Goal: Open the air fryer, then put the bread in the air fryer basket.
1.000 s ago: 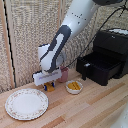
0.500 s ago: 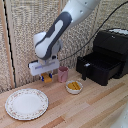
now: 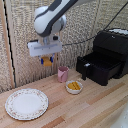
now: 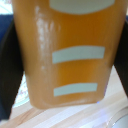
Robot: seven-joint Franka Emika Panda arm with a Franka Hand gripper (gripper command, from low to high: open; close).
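1. Pale wood planks make up the table (image 3: 90, 107), and a woven reed screen (image 3: 85, 25) stands behind it as a back wall.
2. Up above the table hangs the claw (image 3: 47, 61) on its thick white arm (image 3: 50, 20), pinching the bread (image 3: 47, 61) between its dark fingers (image 3: 43, 60).
3. Bread is golden orange and oblong; only a short stub shows under the white hand from across the room.
4. Close up in the wrist view the bread (image 4: 67, 52) fills nearly everything, smooth and glossy, with three pale bars across it and dark fingers (image 4: 10, 65) on either side.
5. Below the claw and toward the exterior view's left lies a patterned plate (image 3: 26, 104).
6. Below it and slightly toward the exterior view's right stands a pink cup (image 3: 62, 74), with a small white bowl (image 3: 74, 87) of yellow chunks just beside that.
7. Well off toward the exterior view's right sits the black fryer (image 3: 114, 52), its basket (image 3: 97, 67) pulled out, handle (image 3: 87, 70) facing the claw's side.
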